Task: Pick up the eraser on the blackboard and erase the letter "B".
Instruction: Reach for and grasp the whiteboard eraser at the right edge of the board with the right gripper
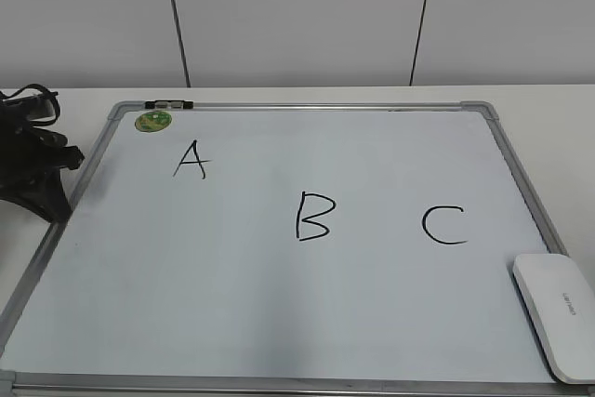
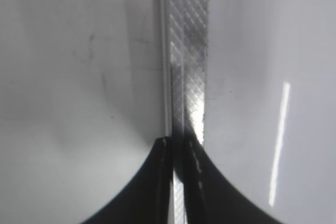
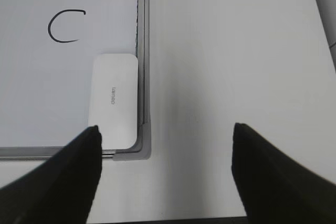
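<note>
— Where is the eraser [image 3: 114,104] found?

— In the blackboard [image 1: 279,323] corner nearest the right gripper [image 3: 165,145], whose jaws are spread wide and empty. It is offset left of them.

— Its long axis?

— Parallel to the adjacent frame edge. The left gripper [image 2: 178,153], pressed closed, is parked well apart.

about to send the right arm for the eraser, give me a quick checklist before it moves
1. Eraser free to grab: ok, it lies flat in the board's near right corner, nothing on it.
2. Right gripper open: ok, fingers wide apart.
3. Right gripper over eraser: not ok, it sits mostly over the table beside it.
4. B intact: ok, still unerased.
5. Left gripper clear: ok, shut at the board's left edge, far from B.
6. Magnet clear of B: ok.
</note>
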You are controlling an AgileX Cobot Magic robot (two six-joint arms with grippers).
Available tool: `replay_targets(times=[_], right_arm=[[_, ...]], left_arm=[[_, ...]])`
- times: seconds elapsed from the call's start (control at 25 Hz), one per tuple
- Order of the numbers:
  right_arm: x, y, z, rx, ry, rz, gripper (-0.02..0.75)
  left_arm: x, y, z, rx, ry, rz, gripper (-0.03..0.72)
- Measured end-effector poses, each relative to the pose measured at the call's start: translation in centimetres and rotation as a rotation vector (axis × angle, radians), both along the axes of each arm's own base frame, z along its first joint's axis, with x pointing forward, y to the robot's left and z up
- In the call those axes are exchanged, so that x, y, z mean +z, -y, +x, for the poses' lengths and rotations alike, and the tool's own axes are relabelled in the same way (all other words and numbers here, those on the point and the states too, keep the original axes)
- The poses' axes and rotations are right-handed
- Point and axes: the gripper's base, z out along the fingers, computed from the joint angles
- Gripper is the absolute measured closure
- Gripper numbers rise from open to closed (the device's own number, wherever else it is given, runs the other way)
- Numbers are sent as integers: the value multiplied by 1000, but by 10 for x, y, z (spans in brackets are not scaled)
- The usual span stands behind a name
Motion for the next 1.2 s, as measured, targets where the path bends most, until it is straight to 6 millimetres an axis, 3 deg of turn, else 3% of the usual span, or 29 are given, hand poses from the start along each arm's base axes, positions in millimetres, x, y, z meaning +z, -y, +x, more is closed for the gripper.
replay_targets(times=[0.36,0.8,1.2], right_arm=[[-21,-9,46,31,-222,94,147],[-46,-22,82,74,-381,103,147],[-84,-37,124,78,-497,78,147]], left_arm=[[0,0,0,1,0,-2,675],[0,0,0,2,0,-3,675],[0,0,0,2,0,-3,675]])
